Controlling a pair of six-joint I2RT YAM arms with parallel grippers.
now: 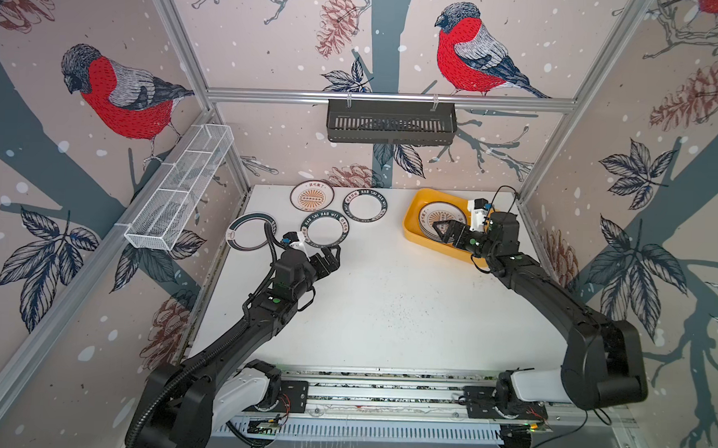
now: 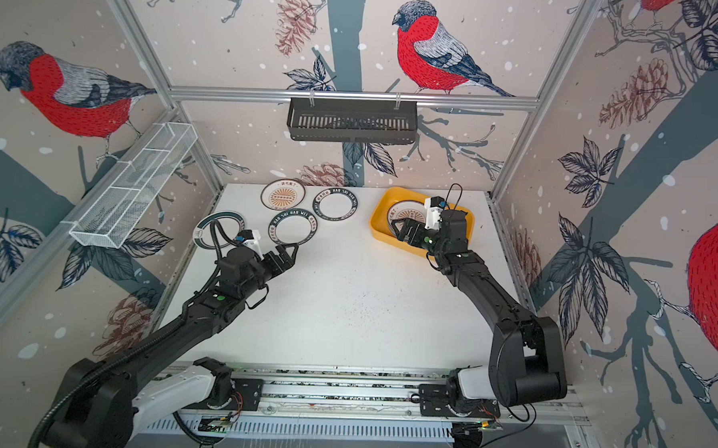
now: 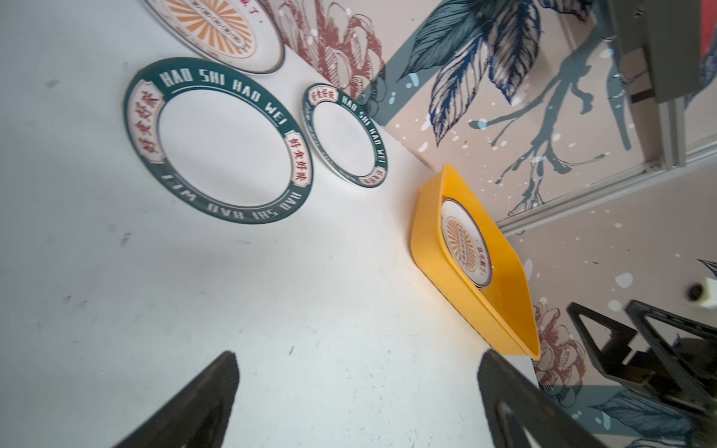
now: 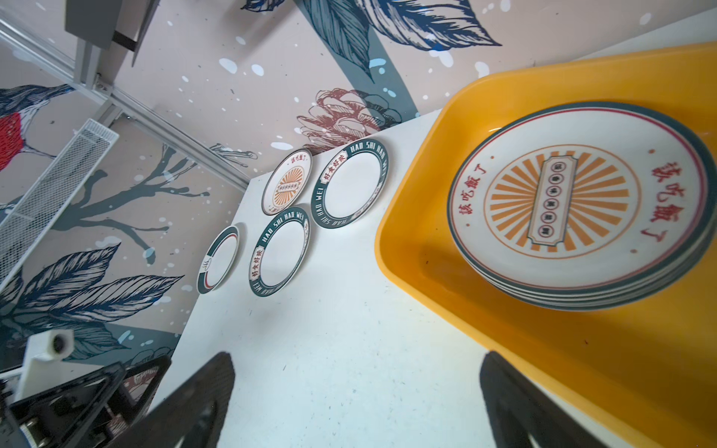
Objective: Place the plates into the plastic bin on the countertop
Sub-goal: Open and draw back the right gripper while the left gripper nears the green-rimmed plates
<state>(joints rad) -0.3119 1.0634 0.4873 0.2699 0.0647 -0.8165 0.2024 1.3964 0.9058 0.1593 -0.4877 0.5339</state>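
Plates loose on the table [image 1: 387, 309]: four, all round, flat-lying, glossy white, grouped at the back left.
- near lettered-rim plate [image 1: 324, 228] and far lettered-rim plate [image 1: 365, 205]: two of a kind, dark green band with "HAO SHI HAO WEI" in white and plain centres.
- sunburst plate [image 1: 312, 195]: one, orange rays in the centre, at the table's back edge.
- emblem plate [image 1: 251, 231]: one, dark rim with a small emblem, nearest the left edge.

One yellow bin [image 1: 410, 225]: smooth plastic, shallow, rectangular with rounded corners, sits back right on the table. The stack [image 4: 582, 201] inside it has a sunburst design on top. Rim edges in the right wrist view suggest four or five plates, but the layers are too tight to count for sure.

Two grippers, black, with triangular open-frame fingers. The left gripper [image 1: 334, 253] is spread wide and empty, high above the table, short of the near lettered-rim plate. The right gripper [image 1: 439, 232] is spread wide and empty, over the yellow bin and well above the stack's level.

One black slatted basket [image 1: 391, 122] hangs on the back rail. One white wire mesh rack [image 1: 184, 184] is on the left wall.
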